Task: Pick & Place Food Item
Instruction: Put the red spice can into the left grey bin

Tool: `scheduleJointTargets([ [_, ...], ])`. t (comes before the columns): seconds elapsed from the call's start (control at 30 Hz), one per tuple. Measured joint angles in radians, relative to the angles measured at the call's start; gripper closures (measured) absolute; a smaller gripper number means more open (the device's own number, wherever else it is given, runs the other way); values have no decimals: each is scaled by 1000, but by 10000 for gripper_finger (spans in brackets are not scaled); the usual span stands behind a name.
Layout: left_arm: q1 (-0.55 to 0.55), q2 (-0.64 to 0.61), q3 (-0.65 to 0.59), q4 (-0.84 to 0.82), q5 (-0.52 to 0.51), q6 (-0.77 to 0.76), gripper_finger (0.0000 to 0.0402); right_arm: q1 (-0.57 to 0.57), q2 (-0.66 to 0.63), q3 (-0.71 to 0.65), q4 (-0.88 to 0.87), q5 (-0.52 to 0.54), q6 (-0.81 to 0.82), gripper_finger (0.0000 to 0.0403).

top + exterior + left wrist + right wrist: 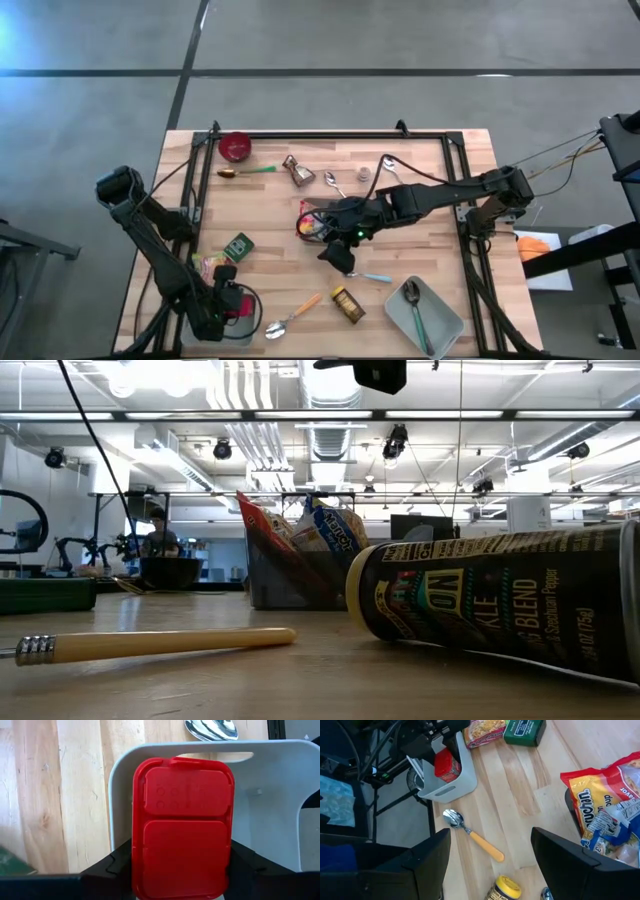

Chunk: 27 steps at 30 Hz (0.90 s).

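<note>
Two dark arms reach over the wooden worktop (420,250). At the lower left of the high view, the left pincer (232,303) is clenched on a red-lidded container (182,827) over a grey bin (280,810). Mid-frame, the right pincer (340,255) hangs released beside a black basket (312,224) of snack bags. A yellow-handled spoon (475,835) lies between them.

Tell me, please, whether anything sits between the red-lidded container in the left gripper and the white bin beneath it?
Nothing visible does: the left gripper holds the red-lidded container directly over the white bin, whose floor looks bare.
</note>
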Motion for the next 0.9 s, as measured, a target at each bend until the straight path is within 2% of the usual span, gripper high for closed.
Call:
scheduleJointTargets([
  [0.4, 8, 2, -14, 20, -3, -8, 201, 7, 0, 0, 0, -1, 2, 130],
  [0.67, 14, 2, -51, 37, 5, -106, 118, 18, 0, 0, 0, -3, 0, 130],
  [0.9, 28, 2, -51, 37, 7, -118, 91, 17, 0, 0, 0, -3, -2, 130],
])
